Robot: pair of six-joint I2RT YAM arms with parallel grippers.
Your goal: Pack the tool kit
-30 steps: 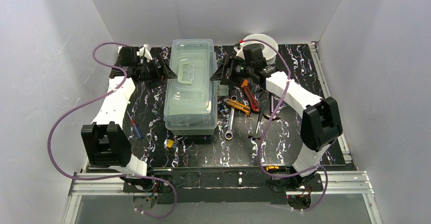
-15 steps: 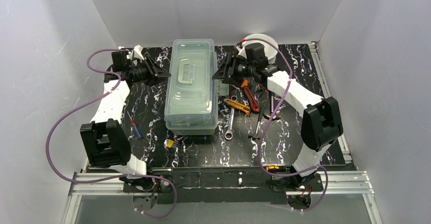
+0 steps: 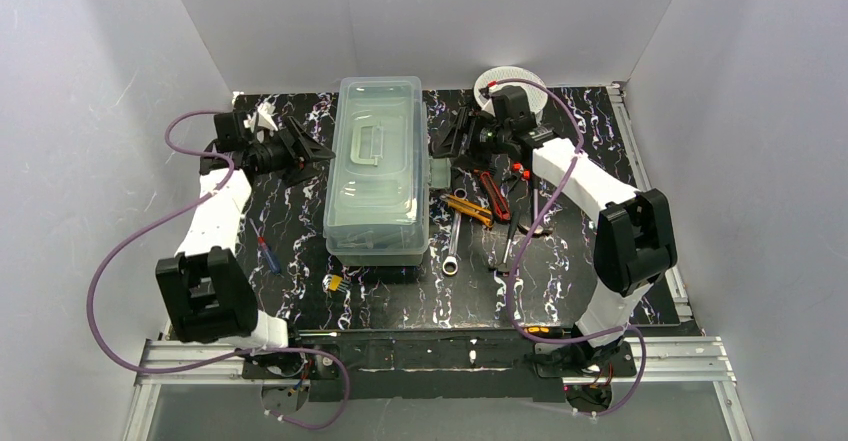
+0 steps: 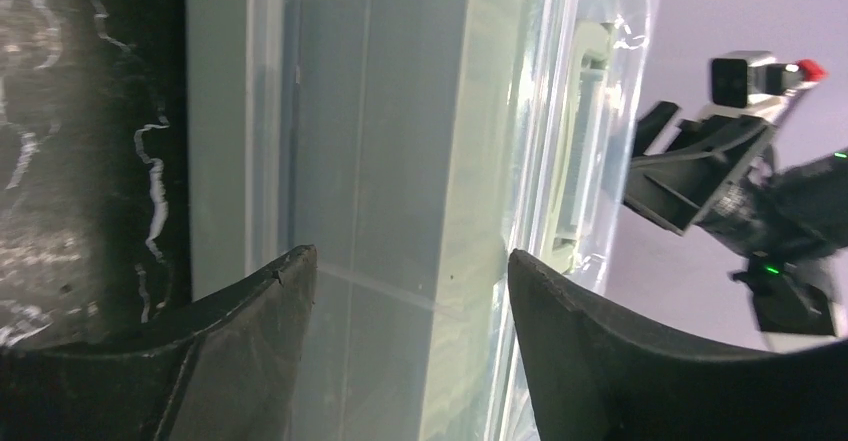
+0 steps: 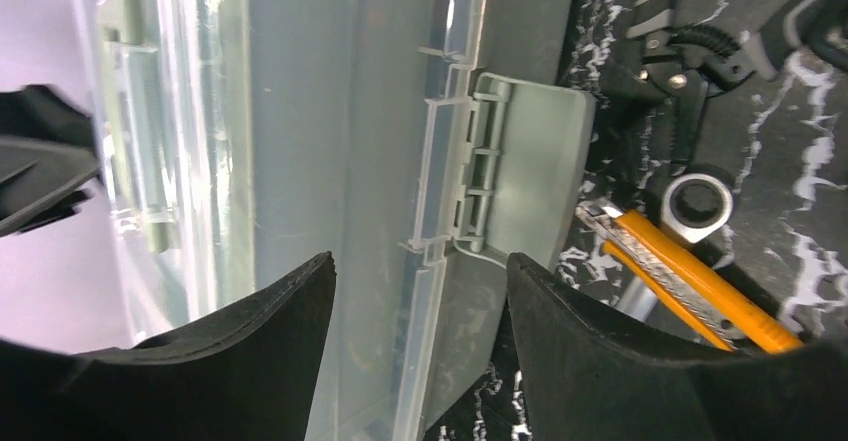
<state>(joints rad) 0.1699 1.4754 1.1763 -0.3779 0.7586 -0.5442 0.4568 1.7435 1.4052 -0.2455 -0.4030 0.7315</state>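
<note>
box lid down, mid-tabletop, long axis near-to-far | left gripper released, facing its left wall, just beside | right gripper released, facing right wall at latch, the nearer arm for it | knife right of box, unpacked

The box fills the middle of the bench. Room lies toward the left edge; toward the right edge pliers, knife and wrench crowd, perhaps overlapping.
</note>
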